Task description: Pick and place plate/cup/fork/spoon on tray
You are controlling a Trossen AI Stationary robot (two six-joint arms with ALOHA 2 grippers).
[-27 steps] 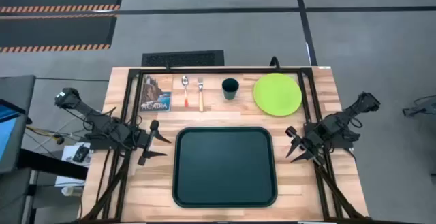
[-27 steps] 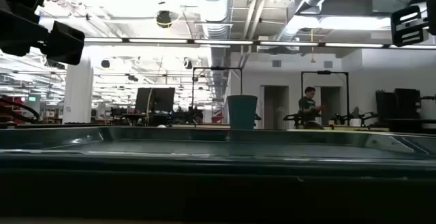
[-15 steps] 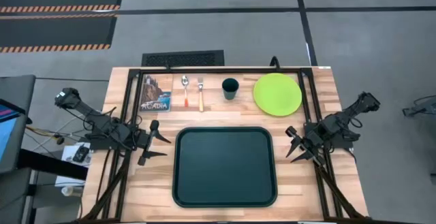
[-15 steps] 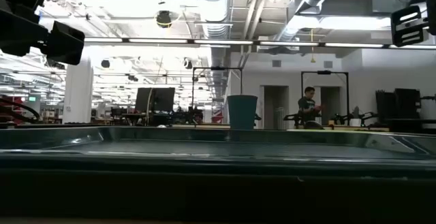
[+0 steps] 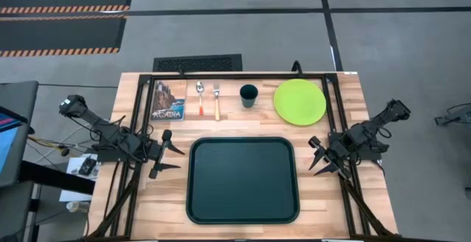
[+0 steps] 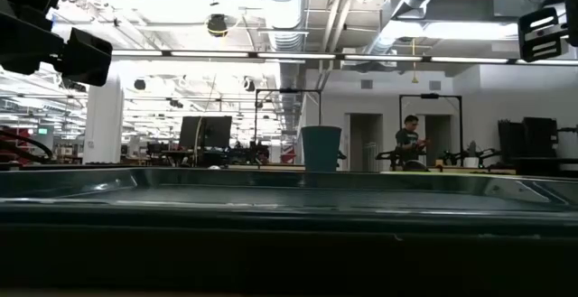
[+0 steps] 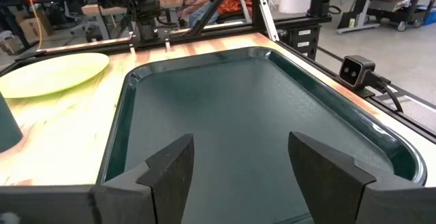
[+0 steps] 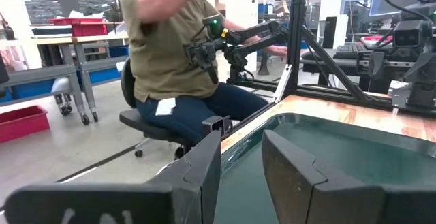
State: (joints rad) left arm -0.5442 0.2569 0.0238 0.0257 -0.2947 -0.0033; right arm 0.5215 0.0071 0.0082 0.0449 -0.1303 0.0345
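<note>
The dark green tray [image 5: 243,179] lies flat in the middle of the table, nearer the front. Along the far edge lie the spoon [image 5: 199,98], the fork [image 5: 216,101], the teal cup [image 5: 249,95] standing upright, and the lime-green plate [image 5: 299,101] lying flat. My left gripper [image 5: 166,154] hovers open just left of the tray, fingers pointing at it [image 7: 238,176]. My right gripper [image 5: 316,156] hovers open just right of the tray [image 8: 240,176]. Both are empty.
A small picture booklet [image 5: 168,101] lies at the far left beside the spoon. A black metal frame [image 5: 243,75] runs around the table. A seated person [image 8: 170,54] shows beyond the table's front edge, another person [image 6: 411,142] far behind.
</note>
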